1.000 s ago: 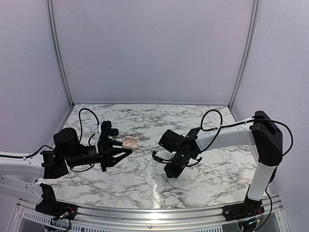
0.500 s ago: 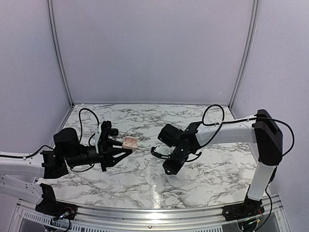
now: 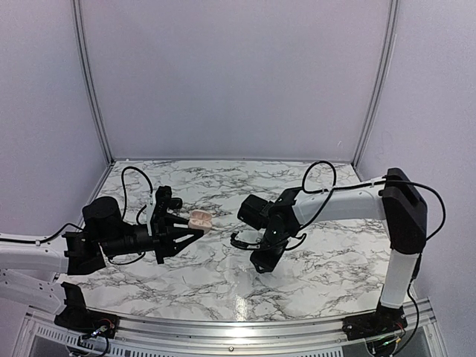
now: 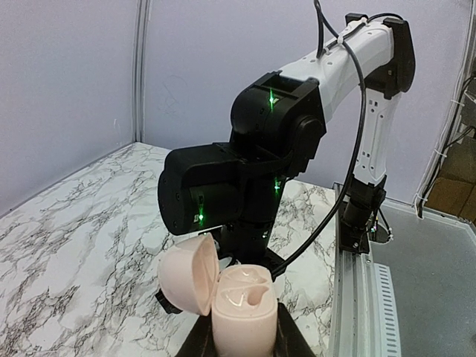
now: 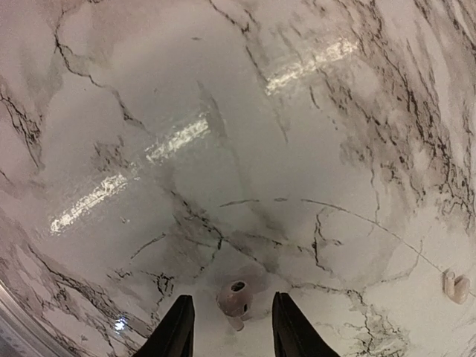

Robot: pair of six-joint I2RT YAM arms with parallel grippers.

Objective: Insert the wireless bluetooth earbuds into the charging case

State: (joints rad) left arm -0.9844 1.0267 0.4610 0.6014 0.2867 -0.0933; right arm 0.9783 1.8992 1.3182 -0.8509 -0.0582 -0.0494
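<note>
My left gripper point(image 3: 195, 227) is shut on the charging case point(image 3: 199, 219) and holds it above the table with its lid swung open. In the left wrist view the cream-pink case point(image 4: 244, 312) stands upright in the gripper point(image 4: 244, 343), and its two hollows look empty. My right gripper point(image 3: 251, 251) is open and points down at the table. In the right wrist view a small pinkish earbud point(image 5: 236, 297) lies on the marble between the gripper's point(image 5: 233, 332) spread fingers point(image 5: 177, 327). A second earbud point(image 5: 455, 286) lies at the right edge.
The marble table point(image 3: 223, 275) has grey walls on three sides and a metal rail along its near edge point(image 3: 223, 327). The right arm's wrist point(image 4: 238, 186) hangs close in front of the held case.
My right arm has moved a little, but its gripper sits in about the same place over the table. The left arm and the case have not moved.
</note>
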